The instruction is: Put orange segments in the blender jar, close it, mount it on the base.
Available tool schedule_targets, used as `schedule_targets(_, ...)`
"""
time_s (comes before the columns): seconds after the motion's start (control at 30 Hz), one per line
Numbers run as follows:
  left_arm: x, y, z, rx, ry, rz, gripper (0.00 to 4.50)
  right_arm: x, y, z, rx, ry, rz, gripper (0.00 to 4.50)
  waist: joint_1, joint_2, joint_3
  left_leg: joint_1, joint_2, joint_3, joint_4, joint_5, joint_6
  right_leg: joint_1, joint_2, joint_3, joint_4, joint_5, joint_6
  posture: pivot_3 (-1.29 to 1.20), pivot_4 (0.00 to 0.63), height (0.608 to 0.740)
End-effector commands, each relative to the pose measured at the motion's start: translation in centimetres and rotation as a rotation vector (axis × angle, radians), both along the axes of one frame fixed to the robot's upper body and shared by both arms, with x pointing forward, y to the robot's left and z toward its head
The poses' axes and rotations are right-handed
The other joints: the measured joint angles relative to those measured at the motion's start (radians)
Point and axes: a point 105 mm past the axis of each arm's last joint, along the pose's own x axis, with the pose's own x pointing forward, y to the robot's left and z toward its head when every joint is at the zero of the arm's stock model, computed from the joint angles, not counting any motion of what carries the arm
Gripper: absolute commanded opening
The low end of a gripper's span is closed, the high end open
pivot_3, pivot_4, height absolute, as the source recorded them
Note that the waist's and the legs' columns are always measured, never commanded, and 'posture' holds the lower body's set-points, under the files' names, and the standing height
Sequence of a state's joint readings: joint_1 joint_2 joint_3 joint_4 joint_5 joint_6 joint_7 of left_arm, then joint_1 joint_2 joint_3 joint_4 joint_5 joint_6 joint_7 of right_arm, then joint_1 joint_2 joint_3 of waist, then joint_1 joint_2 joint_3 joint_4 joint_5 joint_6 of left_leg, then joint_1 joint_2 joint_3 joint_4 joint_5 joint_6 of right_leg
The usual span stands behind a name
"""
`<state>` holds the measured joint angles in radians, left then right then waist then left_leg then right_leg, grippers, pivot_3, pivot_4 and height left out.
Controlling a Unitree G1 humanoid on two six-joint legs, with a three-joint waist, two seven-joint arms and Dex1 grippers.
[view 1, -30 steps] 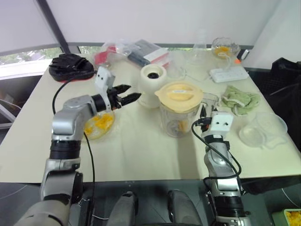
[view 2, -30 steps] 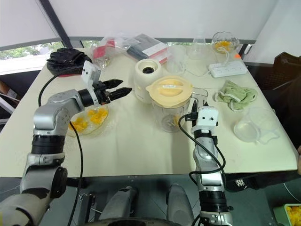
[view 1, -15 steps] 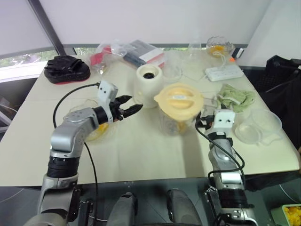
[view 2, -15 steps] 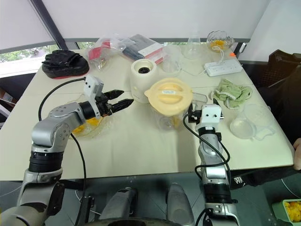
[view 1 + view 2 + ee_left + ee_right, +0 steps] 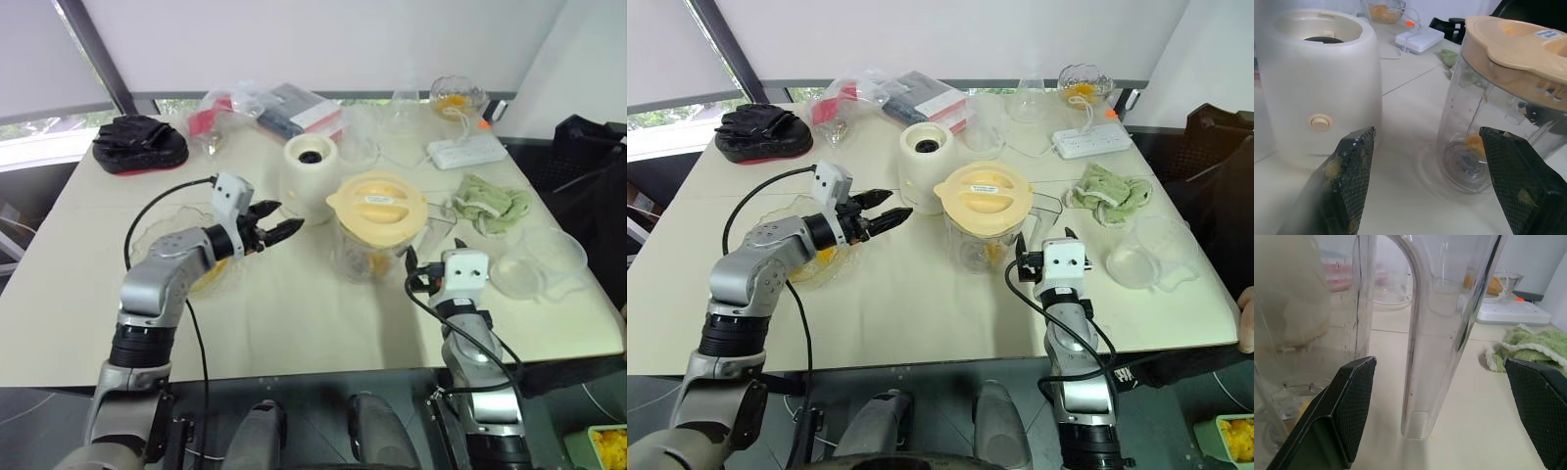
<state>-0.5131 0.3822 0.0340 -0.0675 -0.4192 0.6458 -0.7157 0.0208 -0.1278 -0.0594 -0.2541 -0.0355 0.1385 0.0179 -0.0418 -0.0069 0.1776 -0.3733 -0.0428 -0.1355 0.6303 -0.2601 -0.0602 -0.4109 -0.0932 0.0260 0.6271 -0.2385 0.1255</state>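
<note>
— Cream tabletop [image 5: 294, 323], cluttered along the far edge, was what we worked on. Why did our jar [image 5: 377, 245] stand mid-frame, just right of the base [image 5: 315, 176]?

— We judged it parked there for the last step: lid [image 5: 377, 204] already on, segments [image 5: 1475, 143] at its bottom, base just beside it at upper centre, socket up. The bowl [image 5: 813, 262] at left centre held more segments, under our left arm.

— And our grippers?

— Our left gripper [image 5: 279, 229] hung spread and empty, level, fingers [image 5: 1347, 171] flecked with pulp, aimed between base and jar. Our right gripper [image 5: 1449, 396] sat low at the right of the jar, jaws wide on either side of the handle [image 5: 1422, 333], touching nothing. We read that as lined up to grasp the handle for lifting.
</note>
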Motion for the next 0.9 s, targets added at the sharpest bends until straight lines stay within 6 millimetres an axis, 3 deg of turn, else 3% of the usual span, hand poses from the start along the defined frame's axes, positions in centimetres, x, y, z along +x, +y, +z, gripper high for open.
schedule_targets(0.03,0.2,0.0,0.8,-0.003,-0.043,0.008,3.53,-0.3,0.8,1.9,0.013,-0.058,0.011,4.3,0.0,0.0,0.0,0.0,0.0,0.0,0.0,0.0,0.0,0.0,0.0,0.0,0.0,0.0,0.0,0.0,0.15,0.74)
schedule_targets(0.2,0.3,-0.2,0.7,-0.006,-0.04,0.014,3.53,-0.2,0.6,2.1,0.035,-0.061,-0.013,4.3,0.0,0.0,0.0,0.0,0.0,0.0,0.0,0.0,0.0,0.0,0.0,0.0,0.0,0.0,0.0,0.0,0.15,0.74)
schedule_targets(0.23,0.3,-0.2,0.7,-0.003,-0.041,0.015,3.53,-0.2,0.5,2.2,0.036,-0.063,-0.017,4.06,0.0,0.0,0.0,0.0,0.0,0.0,0.0,0.0,0.0,0.0,0.0,0.0,0.0,0.0,0.0,0.0,0.15,0.74)
schedule_targets(0.3,0.5,-0.1,0.7,0.001,-0.044,0.019,3.53,-0.1,0.6,2.3,0.035,-0.066,-0.018,3.49,0.0,0.0,0.0,0.0,0.0,0.0,0.0,0.0,0.0,0.0,0.0,0.0,0.0,0.0,0.0,0.0,0.15,0.74)
schedule_targets(0.47,0.9,0.2,0.9,0.003,-0.051,0.033,3.53,0.0,0.6,2.4,0.034,-0.067,-0.015,0.88,0.002,0.0,0.0,0.0,0.0,0.0,0.0,0.0,0.0,0.0,0.0,0.0,0.0,0.0,0.0,0.0,0.15,0.74)
schedule_targets(0.9,1.0,0.6,0.5,0.008,-0.042,0.045,3.53,0.5,0.0,3.9,0.08,-0.11,-0.061,0.78,0.004,0.0,0.0,0.0,0.0,0.0,0.0,0.0,0.0,0.0,0.0,0.0,0.0,0.0,0.0,0.0,0.15,0.74)
